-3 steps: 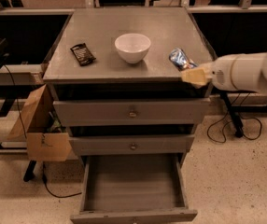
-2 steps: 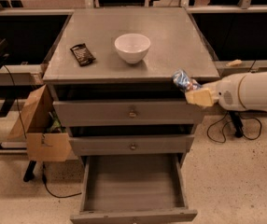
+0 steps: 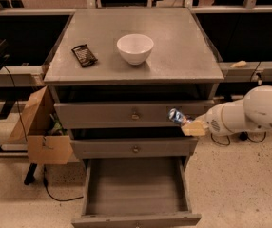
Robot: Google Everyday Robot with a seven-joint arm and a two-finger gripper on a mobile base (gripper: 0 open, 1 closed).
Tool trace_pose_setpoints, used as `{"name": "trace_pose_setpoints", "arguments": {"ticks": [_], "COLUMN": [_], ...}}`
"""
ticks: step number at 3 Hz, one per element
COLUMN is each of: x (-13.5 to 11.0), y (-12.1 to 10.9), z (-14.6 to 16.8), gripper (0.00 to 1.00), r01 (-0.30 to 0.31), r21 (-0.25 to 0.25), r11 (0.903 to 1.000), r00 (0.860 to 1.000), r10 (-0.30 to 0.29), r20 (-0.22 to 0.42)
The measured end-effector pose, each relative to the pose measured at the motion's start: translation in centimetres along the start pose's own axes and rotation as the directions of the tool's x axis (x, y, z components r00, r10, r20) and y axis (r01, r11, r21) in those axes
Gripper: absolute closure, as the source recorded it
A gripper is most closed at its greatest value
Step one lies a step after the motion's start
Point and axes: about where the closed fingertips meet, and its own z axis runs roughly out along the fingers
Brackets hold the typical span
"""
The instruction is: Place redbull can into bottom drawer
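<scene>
Hand (image 3: 191, 127) with can (image 3: 175, 115) above drawer (image 3: 136, 219) edge

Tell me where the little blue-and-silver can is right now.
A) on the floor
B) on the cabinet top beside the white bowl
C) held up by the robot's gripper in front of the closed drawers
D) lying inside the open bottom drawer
C: the redbull can sits in the gripper at the right end of the top drawer front, above the open bottom drawer.
</scene>
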Motion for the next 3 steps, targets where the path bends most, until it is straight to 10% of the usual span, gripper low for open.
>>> {"name": "trace_pose_setpoints", "arguments": {"ticks": [1,2,3], "x": [4.3,8.5,8.5], "y": [1.8,4.2,4.2], "z": [7.0,12.9,12.8], "gripper": [1.00,1.00,1.00], "r01": [0.074,0.181,0.179], "r21": [-0.096,-0.219,-0.217], "r11": [0.9926,0.9587,0.9595], "r00": [0.993,0.948,0.950], "r10": [-0.082,-0.229,-0.227], "r20": [-0.088,-0.219,-0.217]}}
